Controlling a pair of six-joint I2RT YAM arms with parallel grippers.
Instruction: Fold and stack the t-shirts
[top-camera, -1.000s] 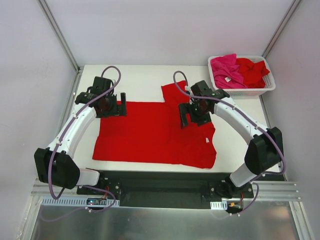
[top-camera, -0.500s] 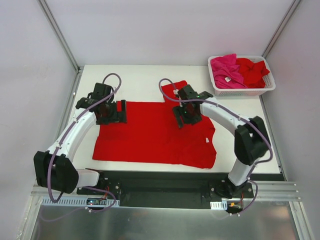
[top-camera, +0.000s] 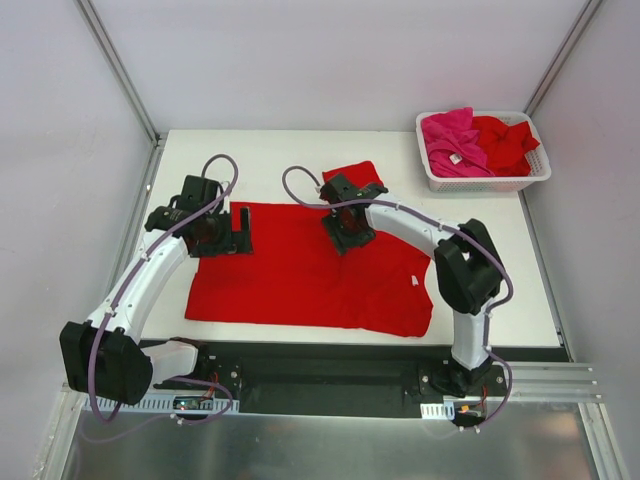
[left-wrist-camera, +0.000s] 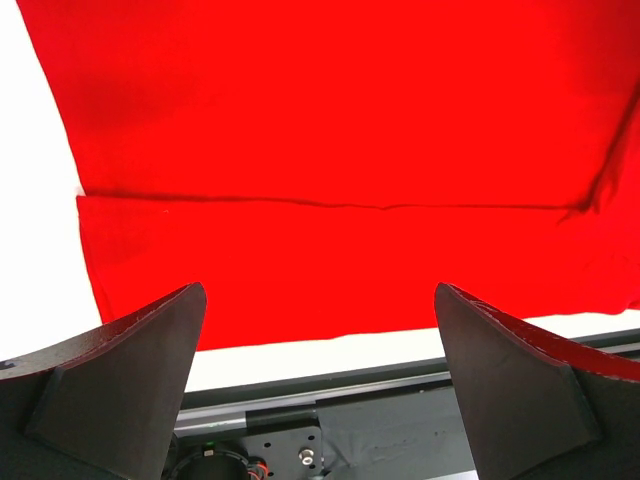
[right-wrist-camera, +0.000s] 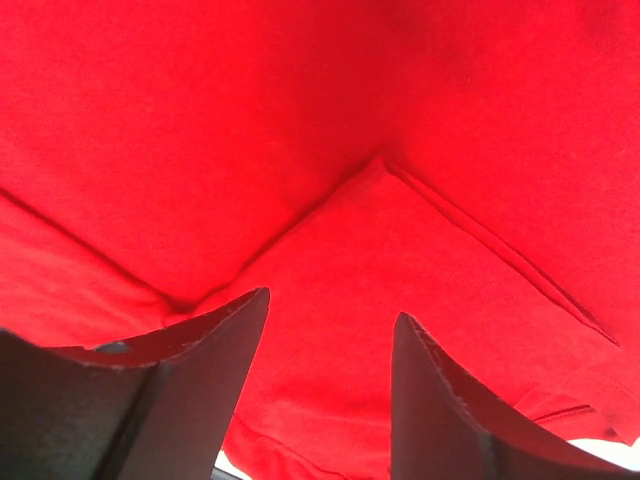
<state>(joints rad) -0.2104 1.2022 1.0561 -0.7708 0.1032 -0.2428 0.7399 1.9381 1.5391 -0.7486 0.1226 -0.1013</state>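
Under your right claw (top-camera: 338, 236) lies a plain bright red t-shirt (top-camera: 300, 280). Right of it, the white slotted basket (top-camera: 487, 183) holds a magenta-pink shirt (top-camera: 448, 138) and a red shirt (top-camera: 506, 142).

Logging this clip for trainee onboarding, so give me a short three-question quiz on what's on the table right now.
1. True or false: the red t-shirt on the table is already folded into a small square.
2. Where is the magenta-pink shirt? A) in the white basket B) spread beside the red one C) hanging off the table's near edge
3. How many shirts lie on the table outside the basket?
Key: 1 false, it is only partly folded; 2 A; 3 one.
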